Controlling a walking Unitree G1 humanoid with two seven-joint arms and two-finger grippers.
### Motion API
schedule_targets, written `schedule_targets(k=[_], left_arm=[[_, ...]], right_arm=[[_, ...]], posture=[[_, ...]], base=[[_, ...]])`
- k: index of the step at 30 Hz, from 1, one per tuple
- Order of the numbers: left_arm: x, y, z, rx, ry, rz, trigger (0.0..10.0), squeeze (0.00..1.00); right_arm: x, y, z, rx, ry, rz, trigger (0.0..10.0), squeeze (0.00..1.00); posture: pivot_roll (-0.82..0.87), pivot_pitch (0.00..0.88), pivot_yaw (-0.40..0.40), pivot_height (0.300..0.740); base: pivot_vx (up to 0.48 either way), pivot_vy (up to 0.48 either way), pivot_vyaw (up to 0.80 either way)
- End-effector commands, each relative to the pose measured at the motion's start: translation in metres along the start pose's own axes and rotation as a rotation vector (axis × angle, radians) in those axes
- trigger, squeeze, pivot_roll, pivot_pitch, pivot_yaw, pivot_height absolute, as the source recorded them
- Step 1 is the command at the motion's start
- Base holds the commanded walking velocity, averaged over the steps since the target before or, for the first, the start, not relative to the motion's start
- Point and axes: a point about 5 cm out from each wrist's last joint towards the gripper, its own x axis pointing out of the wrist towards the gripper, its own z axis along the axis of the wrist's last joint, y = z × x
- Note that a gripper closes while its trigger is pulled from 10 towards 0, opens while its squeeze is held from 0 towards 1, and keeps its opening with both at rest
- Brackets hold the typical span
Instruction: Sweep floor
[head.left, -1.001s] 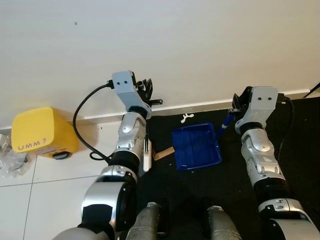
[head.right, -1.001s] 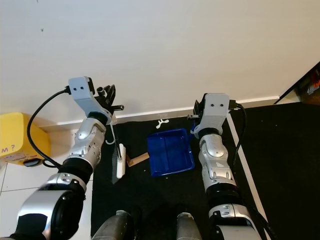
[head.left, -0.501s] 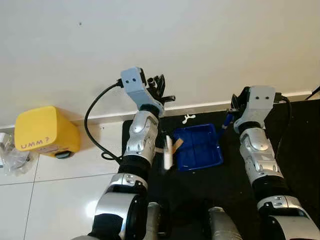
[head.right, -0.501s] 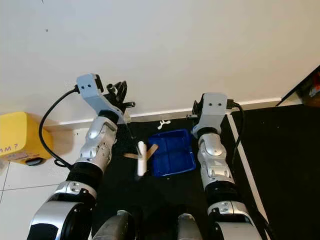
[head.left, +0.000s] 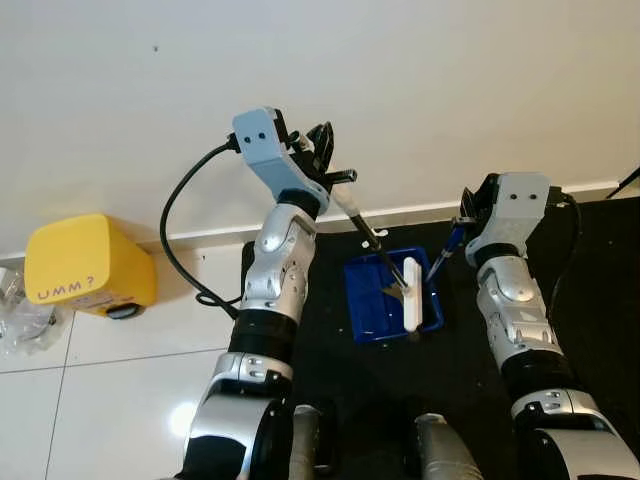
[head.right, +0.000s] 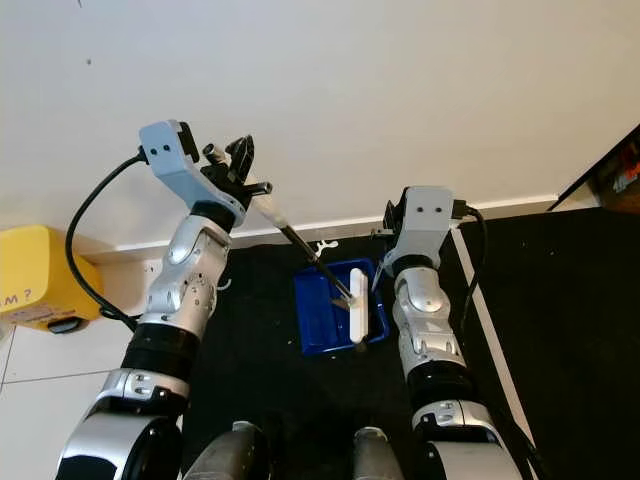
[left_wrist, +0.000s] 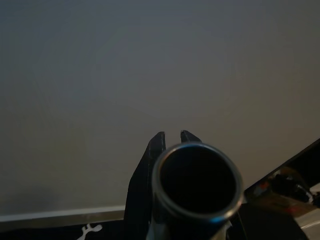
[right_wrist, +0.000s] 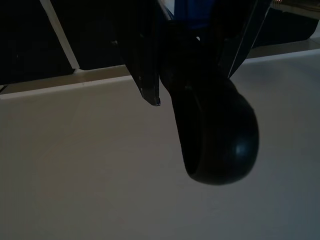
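A yellow box (head.left: 88, 264) is sitting on the white tile floor (head.left: 100, 390) at far left. The left gripper (head.left: 322, 160) is clamping the brush handle (head.left: 368, 232), the white brush head (head.left: 411, 296) resting inside the blue dustpan (head.left: 385, 295) on the black mat (head.left: 460, 370). The right gripper (head.left: 466, 215) is clamping the dustpan's handle (head.left: 441, 259).

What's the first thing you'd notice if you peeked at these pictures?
Probably the bright blue dustpan on the black mat near the wall, with the white brush head resting in it. The left gripper holds the brush's long handle up high, and the right gripper holds the dustpan's handle. Off to the left sits a yellow box on the white tiles.
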Motion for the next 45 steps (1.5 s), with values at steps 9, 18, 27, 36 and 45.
schedule_targets(k=[9, 18, 27, 36, 45], left_arm=[[-0.004, 0.067, 0.037, 0.273, -0.026, 0.142, 10.0, 0.0], [0.005, 0.097, 0.053, 0.434, -0.007, 0.211, 10.0, 0.0], [0.009, 0.108, 0.061, 0.707, 0.034, 0.259, 10.0, 0.0], [0.021, 0.104, 0.091, 0.779, -0.041, 0.26, 10.0, 0.0], [-0.002, 0.126, 0.037, 0.485, 0.18, 0.323, 10.0, 0.0]], right_arm=[[-0.022, 0.002, -0.042, 0.09, 0.155, -0.001, 10.0, 0.0], [-0.028, -0.005, -0.042, 0.073, 0.14, -0.017, 10.0, 0.0], [-0.035, 0.0, -0.025, 0.068, 0.062, 0.007, 10.0, 0.0], [-0.042, -0.008, -0.026, 0.06, 0.065, -0.009, 10.0, 0.0], [-0.042, -0.006, -0.018, 0.066, 0.06, -0.014, 10.0, 0.0]], posture=[[0.05, 0.394, 0.122, 0.74], [0.02, 0.432, 0.129, 0.74], [-0.02, 0.534, 0.133, 0.74], [-0.01, 0.546, 0.139, 0.74], [-0.03, 0.549, 0.139, 0.74]], base=[[0.0, 0.0, 0.0], [0.0, 0.0, 0.0], [0.0, 0.0, 0.0], [0.0, 0.0, 0.0], [0.0, 0.0, 0.0]])
